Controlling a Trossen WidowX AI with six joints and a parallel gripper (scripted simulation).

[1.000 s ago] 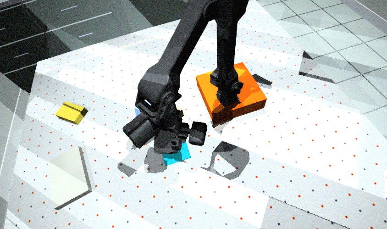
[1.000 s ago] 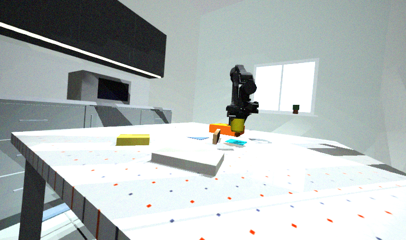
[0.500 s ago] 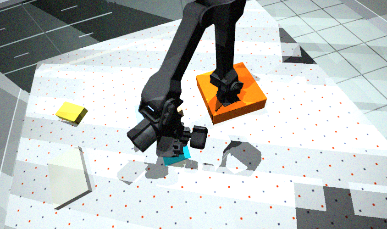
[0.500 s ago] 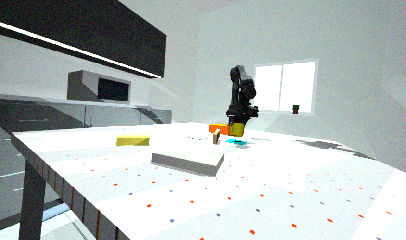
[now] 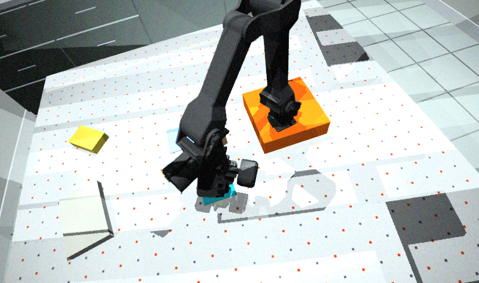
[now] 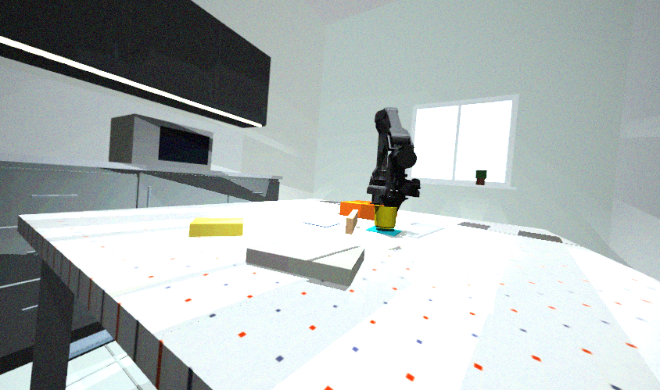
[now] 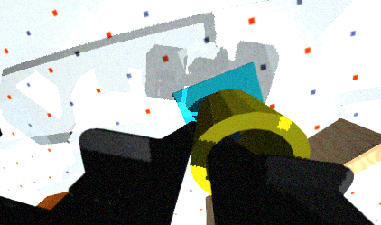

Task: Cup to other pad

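Nearby, wooden block [image 6: 351,220] beside gripped cup [image 6: 385,217].

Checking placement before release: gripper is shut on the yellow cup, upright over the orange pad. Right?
Not quite. The gripper is shut on the yellow cup, and it is upright, but it sits over the flat cyan pad, not the orange block under the arm's base. The exterior view shows it.
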